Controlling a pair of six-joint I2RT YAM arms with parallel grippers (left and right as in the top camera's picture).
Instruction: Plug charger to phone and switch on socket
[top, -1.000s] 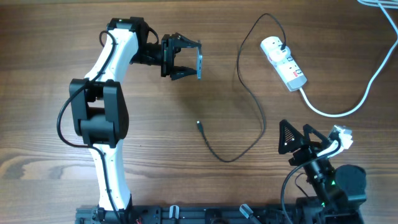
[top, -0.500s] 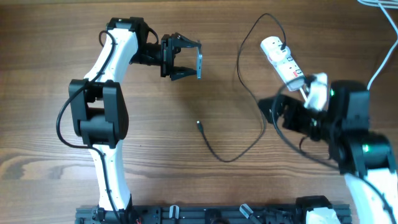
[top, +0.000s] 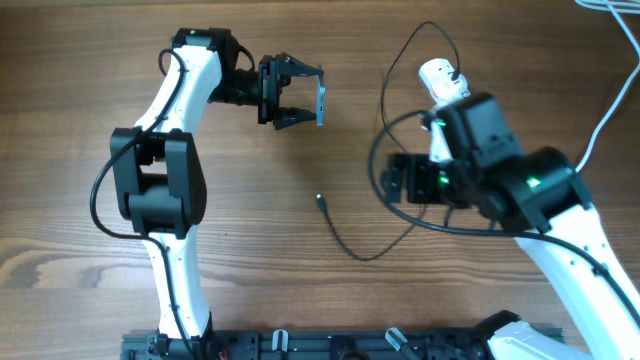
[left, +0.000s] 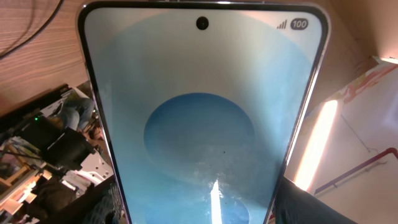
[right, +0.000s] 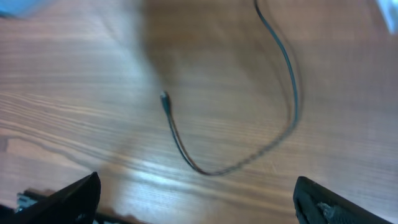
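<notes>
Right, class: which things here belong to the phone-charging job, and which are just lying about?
Job: phone, held in the left gripper; charger cable; power strip.
Just lying there: white cord trailing from the strip; wooden table.

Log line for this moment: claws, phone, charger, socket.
left claw: shut on phone | right claw: open, above charger | charger: plug tip loose on table | socket: partly hidden

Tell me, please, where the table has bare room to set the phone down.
Bare wood lies between the thin black charger cable's plug tip and the left arm's white link, and below the cable's loop. Crowded: around the white oblong power strip, partly under the right arm.
</notes>
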